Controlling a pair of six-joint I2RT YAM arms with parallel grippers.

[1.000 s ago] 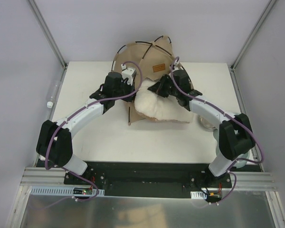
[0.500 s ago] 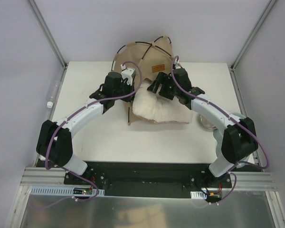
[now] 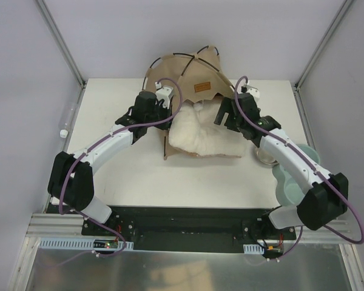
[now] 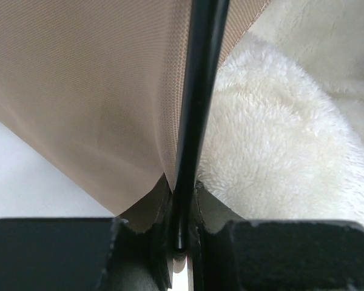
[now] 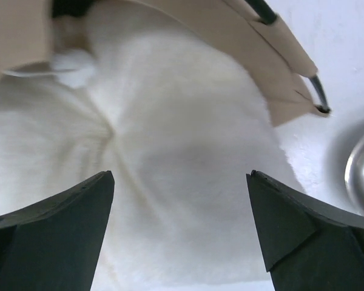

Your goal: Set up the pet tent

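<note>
Count one pet tent [image 3: 188, 73] at 12 o'clock on the white table [image 3: 127, 176], partly over one cream pillow [image 3: 200, 138]. The left gripper [image 4: 183, 209] pinches one black pole [image 4: 197, 91]. The right gripper [image 5: 181, 206] hangs spread above the pillow. One metal bowl [image 3: 262, 159] and one pale green bowl [image 3: 285, 185] sit at 4 o'clock. Grey walls enclose the table.

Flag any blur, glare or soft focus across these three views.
Top external: sharp, evenly lit, no glare on the pet tent. Left wrist: pole soft, too near the lens. Right wrist: pillow mildly blurred, right pincer dark and soft-edged.
</note>
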